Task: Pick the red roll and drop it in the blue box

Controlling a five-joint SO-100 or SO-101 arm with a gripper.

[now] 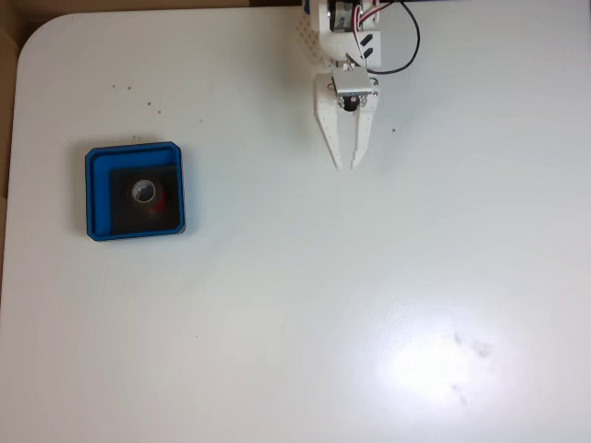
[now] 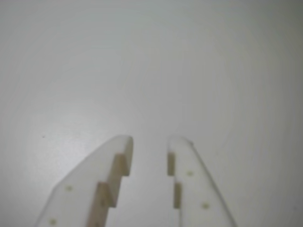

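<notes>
red roll (image 1: 147, 193) sits inside blue box (image 1: 135, 190) on its black floor, left side of white table (image 1: 295, 305) in fixed view. white gripper (image 1: 345, 167) well apart, near top centre, jaws narrowly parted, holding nothing.

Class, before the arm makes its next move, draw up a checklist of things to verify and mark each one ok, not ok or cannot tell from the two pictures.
1. The red roll lies inside the blue box in the fixed view: ok.
2. The gripper holds nothing, a gap showing between its fingertips in the wrist view: ok.
3. The gripper is well apart from the box: ok.
4. The white table under the gripper is bare: ok.
5. The box sits fully on the table, inside its left edge: ok.
6. The roll lies flat on the box floor: cannot tell.
</notes>
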